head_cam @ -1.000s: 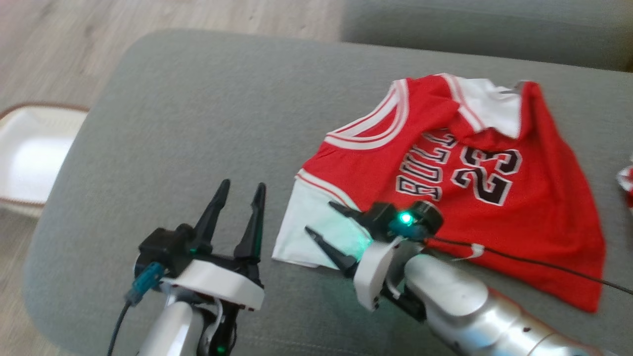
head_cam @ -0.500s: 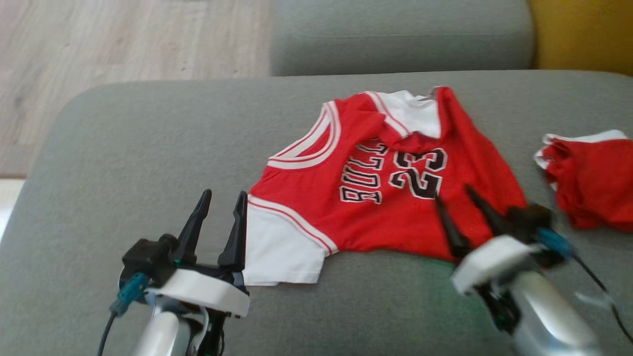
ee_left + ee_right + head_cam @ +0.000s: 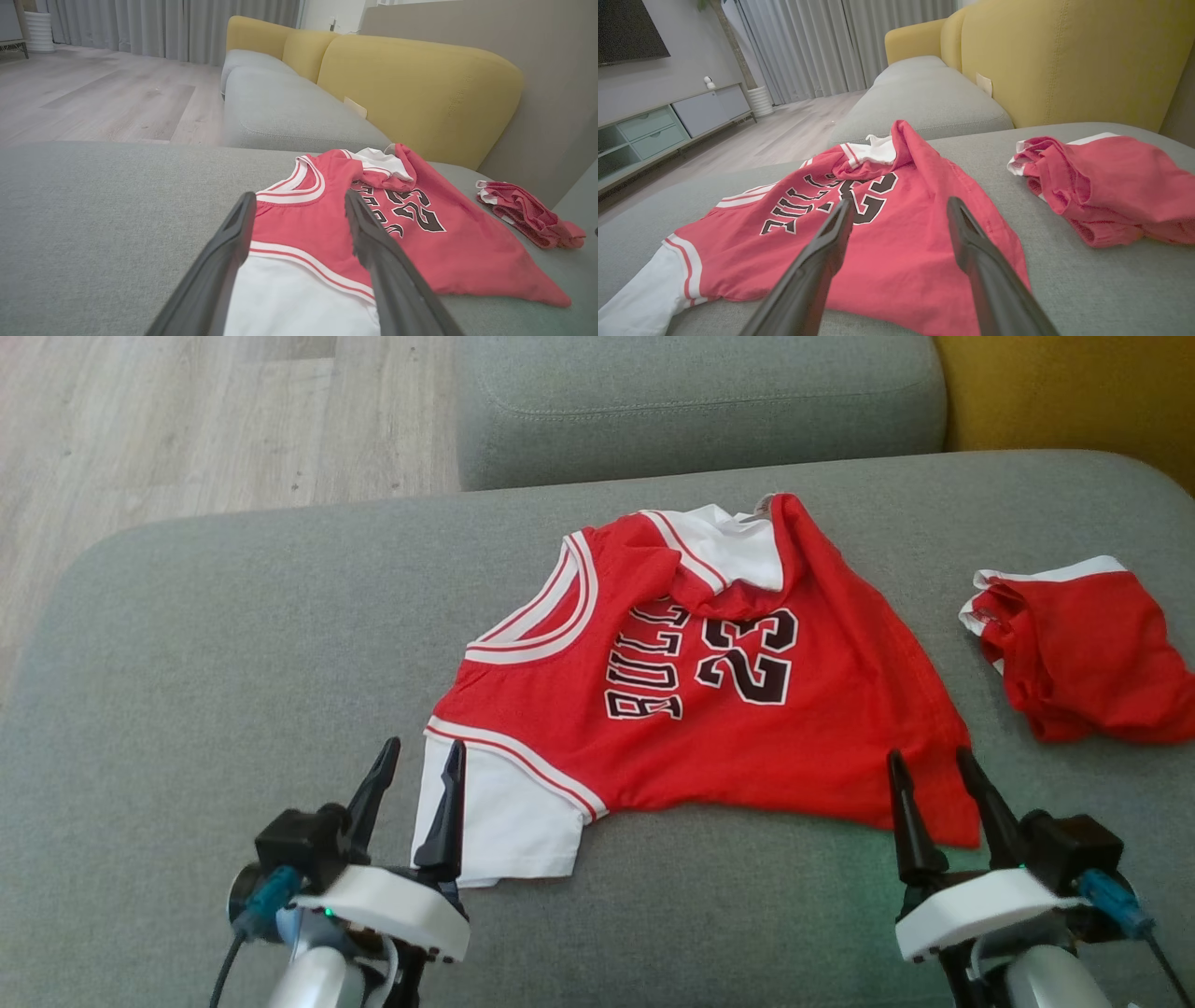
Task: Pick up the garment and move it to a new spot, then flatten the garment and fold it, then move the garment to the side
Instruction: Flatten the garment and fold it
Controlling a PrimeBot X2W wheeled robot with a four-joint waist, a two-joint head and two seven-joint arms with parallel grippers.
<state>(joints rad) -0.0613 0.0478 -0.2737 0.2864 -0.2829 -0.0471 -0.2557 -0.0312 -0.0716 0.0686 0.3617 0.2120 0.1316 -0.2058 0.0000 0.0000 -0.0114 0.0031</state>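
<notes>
While both sets of jaws stand wide and hold nothing, the garment (image 3: 709, 709), a red numbered jersey with white sleeves, lies mostly spread on the grey sofa seat (image 3: 233, 644), near its middle and slightly toward the robot's right. The printed front faces up. The far shoulder (image 3: 738, 560) is folded back over the top of the print and the cloth around it is rumpled, so the garment is not yet flat.

The left end effector (image 3: 422, 749) hovers at the near white sleeve (image 3: 495, 821). In the left wrist view its two fingers (image 3: 233, 252) bracket that sleeve and the striped band above it. The right end effector (image 3: 929, 756) hovers at the near hem corner (image 3: 943, 803). In the right wrist view its fingers point across the red body below the numerals. Whether either tip touches the cloth cannot be settled from these views.

Judged from this layout, one end effector is stationed at each end of the near edge to prepare a two-point pick. Lifting from both ends should keep the cloth stretched between the arms rather than bunched. The wide jaws leave room to descend over a fabric edge before closing.

A second red garment (image 3: 1083, 663) lies crumpled on the seat at the robot's right, apart from the jersey. The grasp at the hem corner should stay clear of it. The broad stretch of seat at the robot's left is the likely new spot.
</notes>
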